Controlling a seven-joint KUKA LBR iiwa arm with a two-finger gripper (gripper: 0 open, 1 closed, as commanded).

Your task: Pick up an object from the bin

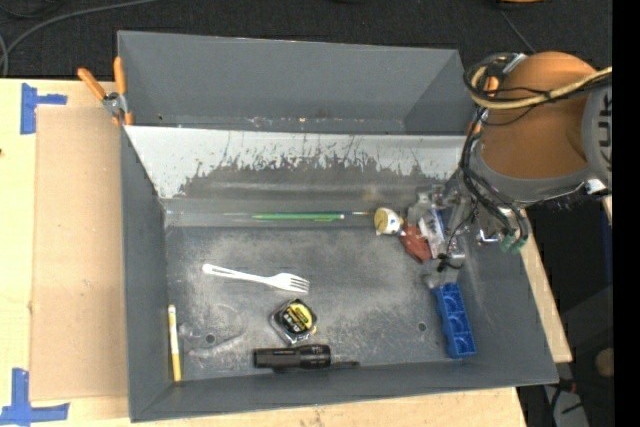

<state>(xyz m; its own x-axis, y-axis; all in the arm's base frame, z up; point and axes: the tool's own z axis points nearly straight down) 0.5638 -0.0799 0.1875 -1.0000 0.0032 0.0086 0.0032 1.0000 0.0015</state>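
My gripper (449, 243) is low at the right end of the bin, near the back wall. It hangs over a small cluster: a red lump (414, 244) and a small piece with blue and white on it (431, 225), both partly hidden by the gripper. A round yellowish thing (385, 220) lies just left of them. A blue studded brick (455, 319) lies lengthwise directly in front of the gripper, apart from it. I cannot make out anything held.
A thin green stick (297, 216) lies along the back wall. A white plastic fork (256, 275) is mid-floor, a yellow-and-black tape measure (294, 318) and a black tool (295, 357) near the front, and a yellow pencil (174, 343) at the front left.
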